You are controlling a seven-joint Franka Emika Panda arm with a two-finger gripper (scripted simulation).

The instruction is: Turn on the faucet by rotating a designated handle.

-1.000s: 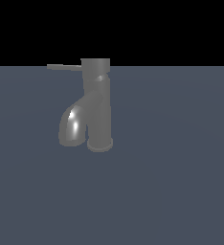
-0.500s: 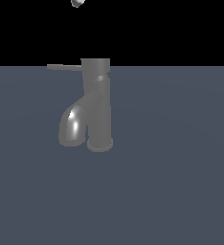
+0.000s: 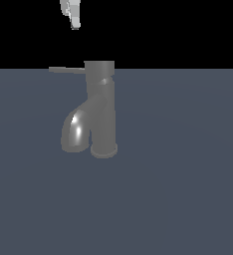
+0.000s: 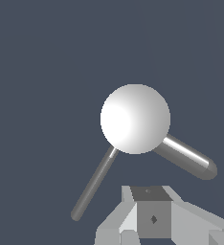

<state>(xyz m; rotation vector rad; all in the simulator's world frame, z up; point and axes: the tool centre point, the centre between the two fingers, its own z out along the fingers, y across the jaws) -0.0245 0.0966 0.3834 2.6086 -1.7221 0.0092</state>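
Observation:
The dark-grey faucet (image 3: 101, 107) stands upright on the grey floor, its thick curved spout (image 3: 74, 132) bending down toward the exterior view's left. The thin flat handle (image 3: 66, 70) sticks out horizontally from the top cap, also toward the exterior view's left. My gripper (image 3: 74, 22) hangs at the top edge of the view, well above the handle and apart from it; its fingers look pressed together and hold nothing. In the wrist view the faucet cap (image 4: 135, 118) appears as a bright disc, with the slim handle (image 4: 95, 184) and the spout (image 4: 188, 159) branching from it, and the gripper (image 4: 153, 210) at the edge.
A flat dark-grey floor (image 3: 188, 189) spreads around the faucet, with a black background above it. No other objects show.
My gripper has come down into the top of the exterior view, lower now than half a second ago. The faucet and handle have not moved.

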